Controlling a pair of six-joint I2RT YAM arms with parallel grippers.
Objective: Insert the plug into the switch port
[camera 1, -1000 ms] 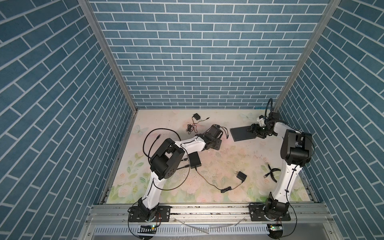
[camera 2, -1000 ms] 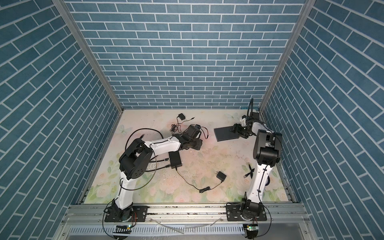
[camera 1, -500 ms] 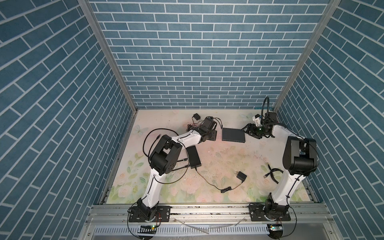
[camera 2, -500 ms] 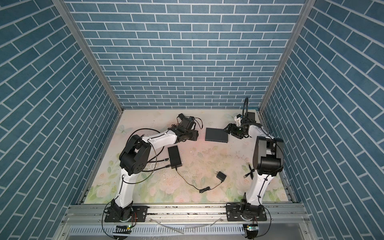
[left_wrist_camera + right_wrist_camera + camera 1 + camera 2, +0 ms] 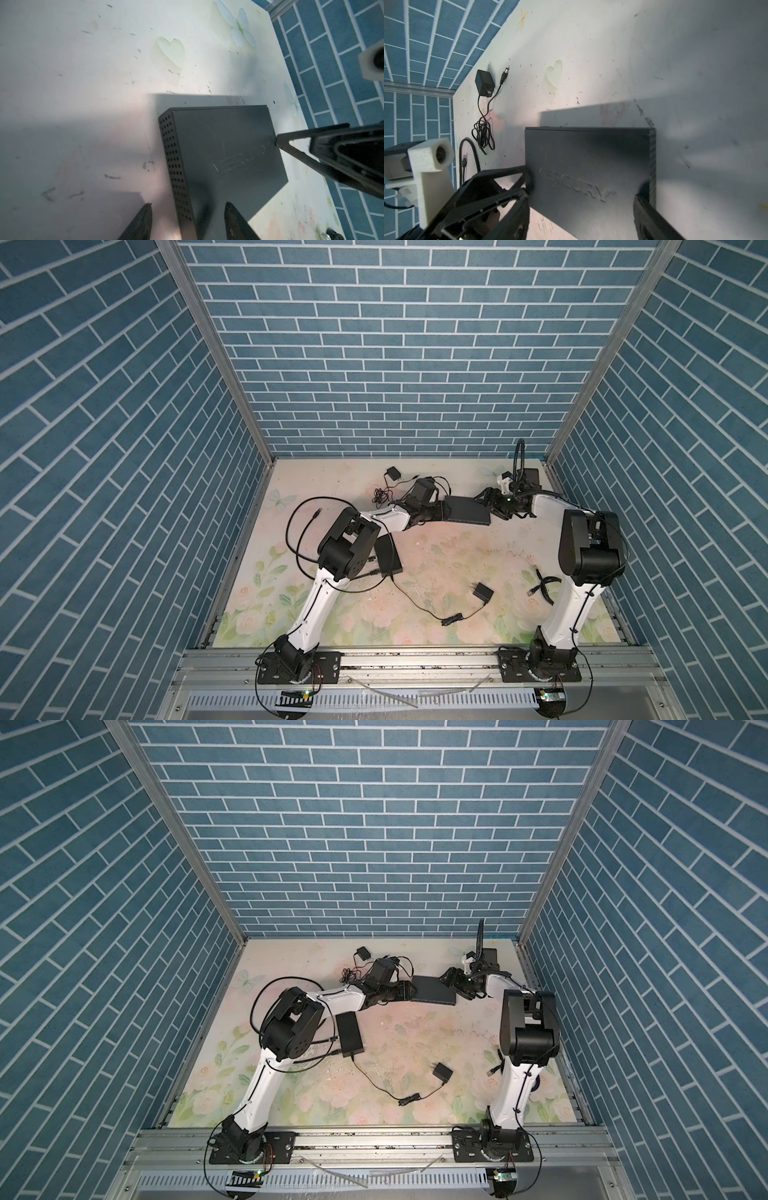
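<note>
Blue brick walls enclose a floral table (image 5: 457, 556). At its far middle, the left gripper (image 5: 188, 204) holds its fingers (image 5: 234, 220) part open astride the perforated side of the black switch (image 5: 465, 509), one tip over the top face, clamping nothing. The right gripper (image 5: 490, 506) has its fingers (image 5: 648, 216) spread wide at the opposite end, one tip touching the switch's edge; whether they grip it I cannot tell. The plug (image 5: 318, 512) lies loose near the table's far edge, well apart.
</note>
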